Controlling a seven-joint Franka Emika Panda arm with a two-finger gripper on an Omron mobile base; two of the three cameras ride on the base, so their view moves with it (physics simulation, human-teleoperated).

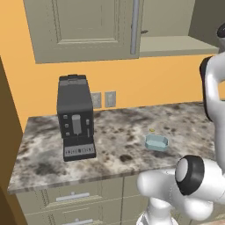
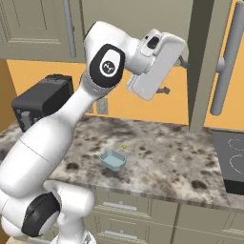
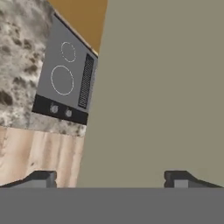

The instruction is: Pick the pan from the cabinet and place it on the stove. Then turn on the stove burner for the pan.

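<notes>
My gripper (image 2: 174, 75) is raised to the height of the cabinet (image 1: 83, 26) and stands open, its dark fingertips (image 3: 41, 179) spread wide with nothing between them. It is just left of the swung-open cabinet door (image 2: 205, 66), whose plain beige face (image 3: 157, 87) is close in front of the hand. The shelf (image 1: 176, 45) of the open section looks bare. The pan is hidden; a thin dark tip (image 1: 144, 31) pokes out beside the closed door's bar handle (image 1: 135, 26), and I cannot tell what it is. The stove (image 3: 65, 78) lies below to the right, with the small stove burner ring (image 3: 68, 51).
A black coffee machine (image 1: 75, 116) stands at the left of the speckled counter (image 1: 114, 132). A small pale blue tray (image 1: 156, 142) sits mid-counter. The open door's long bar handle (image 2: 228, 62) juts out over the stove (image 2: 231, 157). Two knobs (image 3: 54, 108) line the stove's front.
</notes>
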